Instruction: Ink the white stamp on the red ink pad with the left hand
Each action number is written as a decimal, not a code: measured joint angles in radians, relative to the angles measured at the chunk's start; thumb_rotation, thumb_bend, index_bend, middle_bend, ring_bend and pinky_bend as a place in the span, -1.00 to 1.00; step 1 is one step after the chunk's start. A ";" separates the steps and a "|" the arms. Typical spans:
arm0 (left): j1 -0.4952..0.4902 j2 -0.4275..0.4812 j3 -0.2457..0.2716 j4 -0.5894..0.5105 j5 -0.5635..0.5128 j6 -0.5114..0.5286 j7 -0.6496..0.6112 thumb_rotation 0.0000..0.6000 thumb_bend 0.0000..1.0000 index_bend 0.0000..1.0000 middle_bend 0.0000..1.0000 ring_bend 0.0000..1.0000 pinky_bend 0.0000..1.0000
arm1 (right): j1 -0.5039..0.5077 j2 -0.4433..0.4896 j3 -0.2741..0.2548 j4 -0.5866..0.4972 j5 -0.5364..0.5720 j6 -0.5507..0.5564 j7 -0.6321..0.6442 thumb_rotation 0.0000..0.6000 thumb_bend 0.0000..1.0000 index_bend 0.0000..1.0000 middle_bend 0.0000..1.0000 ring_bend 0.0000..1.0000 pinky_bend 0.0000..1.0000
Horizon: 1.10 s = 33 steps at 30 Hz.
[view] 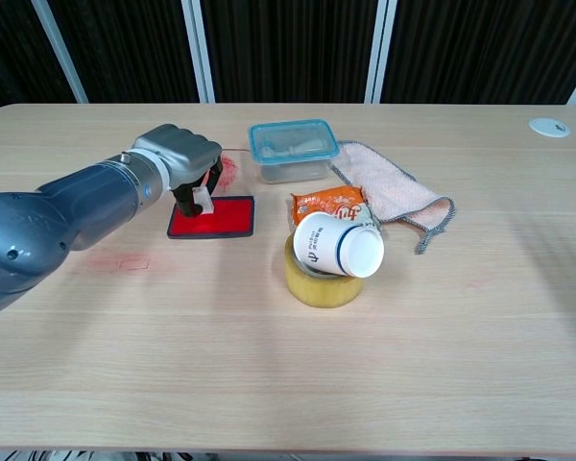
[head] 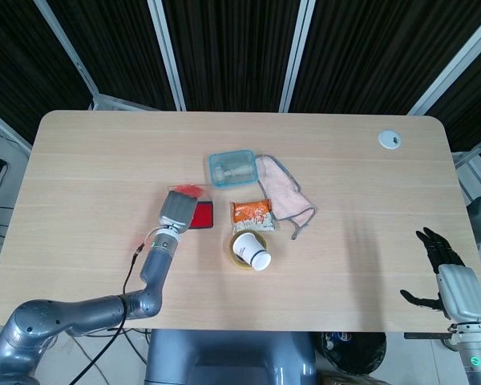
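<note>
The left hand [view: 178, 161] has its fingers curled down around the small white block stamp [view: 201, 201], holding it from above so the stamp's face points straight down at the flat red rectangular ink pad [view: 221, 218] with its dark rim. The stamp sits on the pad's left end, seemingly pressed onto the red surface, which suits inking: an overhead hold keeps the face level so it takes colour evenly. In the head view the back of the hand covers the stamp and only the pad's right part shows. Just beyond the pad lies a red smudge [view: 228, 171] on the pale wooden bench [view: 269, 384]. The other things are grouped to the pad's right, out of the arm's way: a clear blue-rimmed plastic box [view: 290, 151], a pink cloth [view: 389, 192], an orange snack packet [view: 328, 204], and a white paper cup [view: 338, 245] lying tipped on a yellow tape roll [view: 317, 286]. The right hand [head: 449, 277] waits at the bench's far right edge, fingers apart, holding nothing.
</note>
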State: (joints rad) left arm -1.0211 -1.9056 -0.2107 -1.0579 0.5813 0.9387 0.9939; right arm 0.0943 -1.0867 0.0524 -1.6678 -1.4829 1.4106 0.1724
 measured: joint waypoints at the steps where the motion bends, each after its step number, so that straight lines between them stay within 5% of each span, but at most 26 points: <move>1: 0.001 -0.001 0.001 0.002 0.001 -0.002 -0.001 1.00 0.03 0.48 0.54 0.08 0.17 | 0.000 0.000 0.000 0.000 0.000 0.000 0.000 1.00 -0.69 -1.00 -1.00 -1.00 -0.63; 17: 0.011 0.038 -0.009 -0.066 0.036 0.033 -0.023 1.00 0.03 0.48 0.54 0.08 0.17 | -0.002 -0.003 -0.001 0.003 -0.004 0.007 -0.008 1.00 -0.69 -1.00 -1.00 -1.00 -0.63; 33: 0.095 0.246 0.030 -0.373 0.089 0.140 -0.047 1.00 0.03 0.47 0.52 0.07 0.17 | -0.003 -0.004 -0.001 0.005 -0.005 0.007 -0.013 1.00 -0.69 -1.00 -1.00 -1.00 -0.63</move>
State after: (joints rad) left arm -0.9263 -1.6592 -0.1808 -1.4306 0.6699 1.0787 0.9466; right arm 0.0917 -1.0904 0.0509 -1.6629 -1.4882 1.4179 0.1591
